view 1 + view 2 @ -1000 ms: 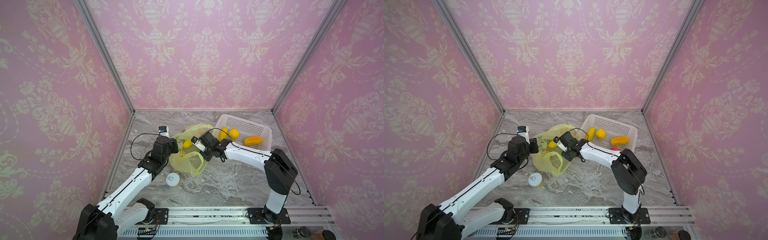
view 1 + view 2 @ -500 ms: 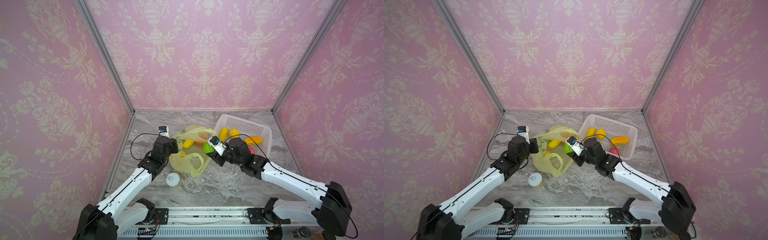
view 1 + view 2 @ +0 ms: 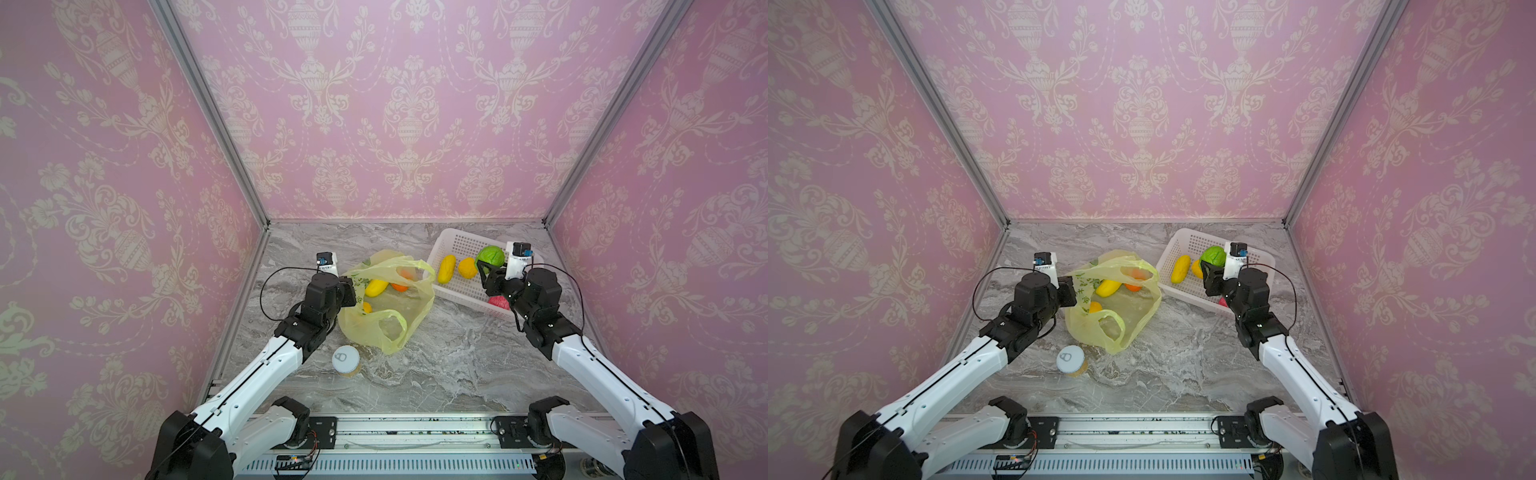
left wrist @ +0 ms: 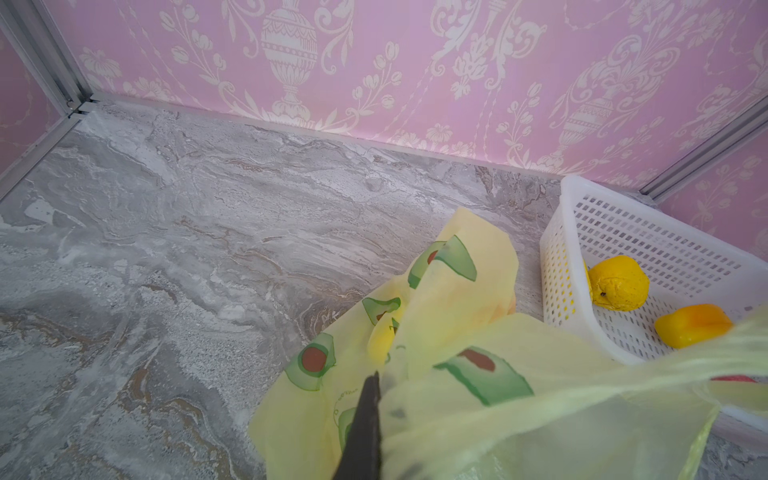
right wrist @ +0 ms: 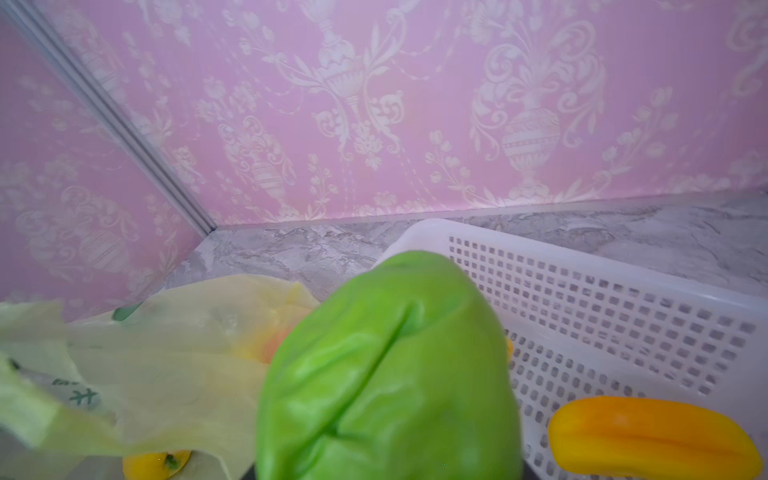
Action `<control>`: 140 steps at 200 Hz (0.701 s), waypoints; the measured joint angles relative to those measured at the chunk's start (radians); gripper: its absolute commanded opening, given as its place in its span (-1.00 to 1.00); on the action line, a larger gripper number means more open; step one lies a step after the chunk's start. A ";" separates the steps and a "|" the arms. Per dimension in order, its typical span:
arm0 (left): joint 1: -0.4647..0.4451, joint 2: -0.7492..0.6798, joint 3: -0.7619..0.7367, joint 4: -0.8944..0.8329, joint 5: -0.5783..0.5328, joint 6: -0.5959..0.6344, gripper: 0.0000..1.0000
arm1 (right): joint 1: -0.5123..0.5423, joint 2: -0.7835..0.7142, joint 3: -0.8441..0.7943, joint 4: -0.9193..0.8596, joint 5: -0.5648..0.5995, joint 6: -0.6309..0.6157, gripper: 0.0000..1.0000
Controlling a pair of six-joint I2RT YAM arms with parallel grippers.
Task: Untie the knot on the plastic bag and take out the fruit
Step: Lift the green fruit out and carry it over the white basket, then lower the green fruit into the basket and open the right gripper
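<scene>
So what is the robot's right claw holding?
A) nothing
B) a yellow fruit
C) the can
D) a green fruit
D: in both top views the right gripper is closed on the green fruit by the basket, and that fruit fills the right wrist view.

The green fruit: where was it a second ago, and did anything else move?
The right gripper, shut on the green fruit, carried it from the plastic bag's mouth across to above the white basket. The left gripper stayed shut on the bag's edge; the bag and the can kept their places.
</scene>
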 measured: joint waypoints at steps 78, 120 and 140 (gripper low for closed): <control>0.000 -0.007 0.000 -0.002 -0.001 0.000 -1.00 | -0.161 0.390 0.151 -0.156 0.035 0.184 -0.78; 0.000 -0.007 0.000 -0.002 -0.003 0.000 -1.00 | -0.164 0.526 0.264 -0.197 -0.021 0.187 -0.69; 0.000 -0.007 0.000 -0.002 -0.003 0.000 -1.00 | -0.164 0.596 0.327 -0.197 -0.049 0.187 -0.58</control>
